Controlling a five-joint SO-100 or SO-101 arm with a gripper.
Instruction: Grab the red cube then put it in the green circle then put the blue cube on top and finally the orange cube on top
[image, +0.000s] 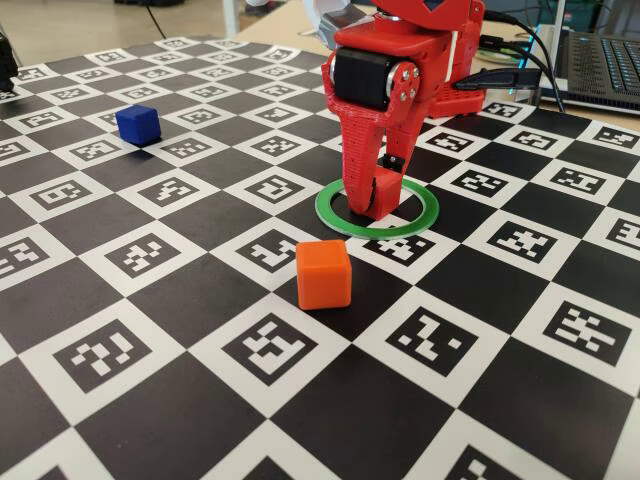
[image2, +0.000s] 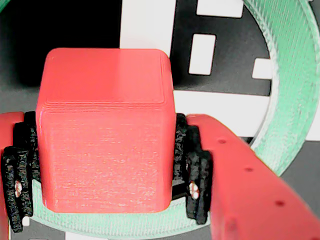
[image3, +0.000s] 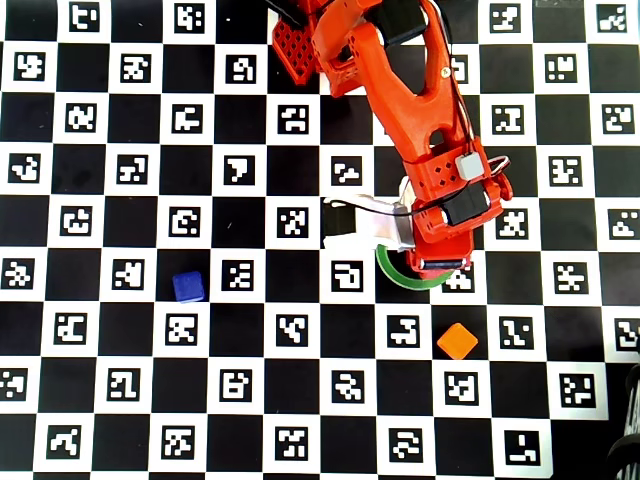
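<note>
the red cube (image2: 105, 130), matte with fine layer lines and rounded edges, is clenched between the jaws of the gripper (image2: 105, 185). it is held inside the green circle (image2: 290, 95).

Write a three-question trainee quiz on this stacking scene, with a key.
1. True or false: the end effector grips the red cube.
2. Which cube lies nearer the green circle in the fixed view: (a) the blue cube or (b) the orange cube?
3. Fill in: the red cube is held over the ____.

Key: 1 true; 2 b; 3 green circle.
</note>
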